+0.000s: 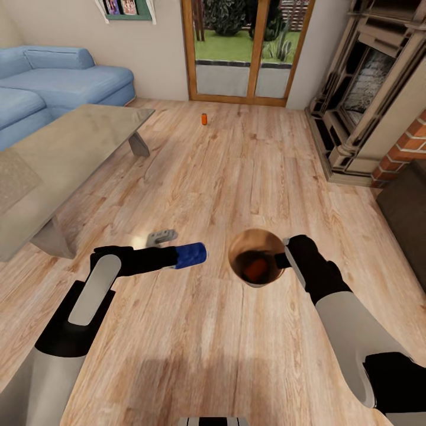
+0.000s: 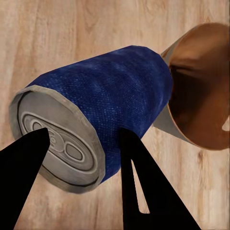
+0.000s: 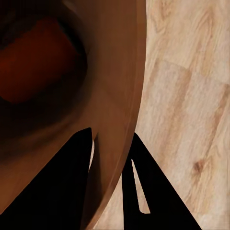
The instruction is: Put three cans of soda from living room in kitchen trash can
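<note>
My left gripper (image 1: 183,256) is shut on the dark blue soda can (image 1: 190,255), held sideways above the plank floor just left of the trash can (image 1: 236,251). In the left wrist view the blue can (image 2: 120,96) lies between the black fingers (image 2: 139,182), its pale top toward the camera, with the bin's orange-brown inside (image 2: 201,91) beside it. My right gripper (image 1: 284,259) is shut on the bin's rim, holding it off the floor. One orange can (image 1: 255,269) lies inside the bin, also seen as a dark orange can (image 3: 33,62). Another orange can (image 1: 204,119) stands on the floor near the glass doors.
The glass-topped low table (image 1: 65,154) stands at left, the blue sofa (image 1: 71,77) behind it. A small grey object (image 1: 161,237) lies on the floor by the left arm. The brick fireplace (image 1: 367,100) is at right, wood-framed glass doors (image 1: 248,47) ahead.
</note>
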{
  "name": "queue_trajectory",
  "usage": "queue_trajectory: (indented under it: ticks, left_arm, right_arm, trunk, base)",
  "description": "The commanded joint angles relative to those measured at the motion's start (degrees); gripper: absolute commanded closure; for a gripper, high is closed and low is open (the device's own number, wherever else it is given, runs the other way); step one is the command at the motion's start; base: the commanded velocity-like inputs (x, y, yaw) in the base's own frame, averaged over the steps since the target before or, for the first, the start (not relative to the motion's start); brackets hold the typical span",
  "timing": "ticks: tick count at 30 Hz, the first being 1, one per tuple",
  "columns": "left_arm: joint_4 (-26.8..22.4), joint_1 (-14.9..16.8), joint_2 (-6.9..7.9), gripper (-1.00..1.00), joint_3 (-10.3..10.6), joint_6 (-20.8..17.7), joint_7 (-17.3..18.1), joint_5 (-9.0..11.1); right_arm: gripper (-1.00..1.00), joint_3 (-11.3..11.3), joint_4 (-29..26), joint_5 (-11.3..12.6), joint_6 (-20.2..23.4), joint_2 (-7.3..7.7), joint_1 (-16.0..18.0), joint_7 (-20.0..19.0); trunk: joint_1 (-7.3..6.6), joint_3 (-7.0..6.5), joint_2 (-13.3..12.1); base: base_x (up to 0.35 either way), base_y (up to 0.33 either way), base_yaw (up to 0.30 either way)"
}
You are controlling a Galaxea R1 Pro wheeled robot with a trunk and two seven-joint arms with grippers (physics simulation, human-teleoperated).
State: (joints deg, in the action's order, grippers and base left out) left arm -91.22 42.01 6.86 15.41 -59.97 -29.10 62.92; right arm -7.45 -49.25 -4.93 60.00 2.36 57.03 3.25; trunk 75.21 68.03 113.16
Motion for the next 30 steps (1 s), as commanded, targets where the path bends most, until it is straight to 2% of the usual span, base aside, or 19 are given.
queue_trajectory:
  ticks: [1,8,30]
  left_arm:
    - [0.0,0.0,0.0,1.0,-0.03,-0.03,0.61,-0.06]
    - [-0.01,0.0,-0.48,1.0,-0.17,-0.03,5.17,0.25]
    - [-0.01,0.1,-0.94,1.0,-0.13,-0.03,13.77,0.27]
  right_arm:
    - [1.0,-0.14,0.09,0.3,0.0,-0.02,0.03,-0.14]
    - [1.0,-1.01,1.58,0.27,0.0,-0.38,-0.05,-0.07]
    - [1.0,-1.6,3.11,0.27,0.0,-3.06,-0.07,0.0]
  trunk:
    - [-0.01,-0.01,0.0]
    - [-0.01,-0.01,0.0]
    - [-0.01,-0.01,0.0]
  base:
    - [0.0,0.0,0.0]
    - [0.0,0.0,0.0]
    - [0.0,0.0,0.0]
